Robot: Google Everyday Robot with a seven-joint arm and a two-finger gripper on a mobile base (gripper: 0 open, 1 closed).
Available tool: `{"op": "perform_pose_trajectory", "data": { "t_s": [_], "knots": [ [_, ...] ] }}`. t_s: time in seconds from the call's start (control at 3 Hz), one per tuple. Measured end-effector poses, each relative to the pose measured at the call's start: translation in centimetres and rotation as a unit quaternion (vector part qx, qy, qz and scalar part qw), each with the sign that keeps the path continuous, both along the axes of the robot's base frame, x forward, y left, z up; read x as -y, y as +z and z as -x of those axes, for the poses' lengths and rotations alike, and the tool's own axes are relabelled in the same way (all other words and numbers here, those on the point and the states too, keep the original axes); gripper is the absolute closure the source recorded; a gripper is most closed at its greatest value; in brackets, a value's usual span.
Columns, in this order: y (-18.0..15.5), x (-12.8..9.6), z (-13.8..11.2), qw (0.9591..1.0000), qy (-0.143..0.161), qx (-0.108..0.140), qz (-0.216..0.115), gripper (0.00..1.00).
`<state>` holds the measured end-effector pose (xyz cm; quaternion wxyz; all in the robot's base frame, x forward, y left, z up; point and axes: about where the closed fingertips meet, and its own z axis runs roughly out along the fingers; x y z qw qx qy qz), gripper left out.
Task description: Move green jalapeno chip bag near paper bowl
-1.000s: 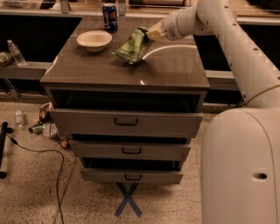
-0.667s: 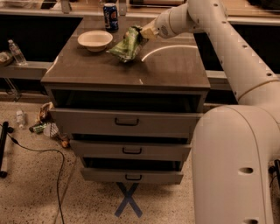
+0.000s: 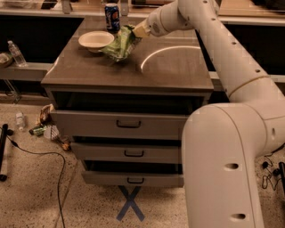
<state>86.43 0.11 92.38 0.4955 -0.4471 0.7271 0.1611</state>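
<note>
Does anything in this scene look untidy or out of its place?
Yes. All three drawers of the cabinet stand partly pulled out, and litter lies on the floor left of it. On top, the gripper is letting go of the green jalapeno chip bag crumpled and tilted, right beside the paper bowl.

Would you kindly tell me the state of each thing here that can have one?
Claw: opening, letting go of the chip bag, over the table.
Chip bag: crumpled, tilted, beside the bowl.
Bowl: upright, looks empty.
Can: upright, behind the bowl.
Drawers: all three partly open.
</note>
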Motion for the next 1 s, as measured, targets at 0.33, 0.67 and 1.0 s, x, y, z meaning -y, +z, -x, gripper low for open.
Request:
{"op": "perform_pose_trajectory", "data": {
  "t_s": [0.33,0.67,1.0],
  "knots": [
    [0.2,-1.7,-0.1,0.9999,0.012,-0.002,-0.001,0.39],
    [0.2,-1.8,-0.4,1.0,0.007,-0.004,-0.002,0.07],
    [0.5,-0.1,-0.5,0.9999,-0.009,-0.006,-0.007,0.0]
  ]
}}
